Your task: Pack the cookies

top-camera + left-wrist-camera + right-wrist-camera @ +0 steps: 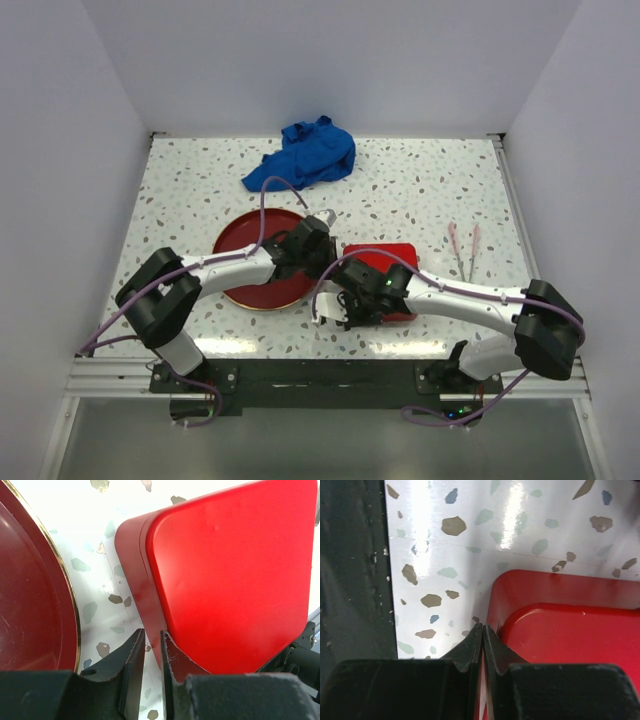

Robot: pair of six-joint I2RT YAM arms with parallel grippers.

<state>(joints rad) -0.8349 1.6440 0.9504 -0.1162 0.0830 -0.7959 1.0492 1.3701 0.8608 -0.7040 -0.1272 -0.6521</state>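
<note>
No cookies show in any view. A bright red box with its lid on (pixel 393 256) sits on the table just right of the dark red gold-rimmed plate (pixel 243 248), which looks bare. My left gripper (pixel 322 238) is at the box's far-left corner. In the left wrist view its jaws (pixel 152 631) stand a narrow gap apart with nothing between them, beside the box (pixel 230 570) and the plate's rim (pixel 75 625). My right gripper (pixel 343 303) is at the box's near-left corner. Its jaws (pixel 483 626) are pressed together beside the box (pixel 570 630).
A crumpled blue cloth (pixel 305 155) lies at the back of the speckled table. Two thin pink sticks (pixel 462 250) lie to the right of the box. The dark front rail (pixel 350 580) runs along the near edge beside my right gripper.
</note>
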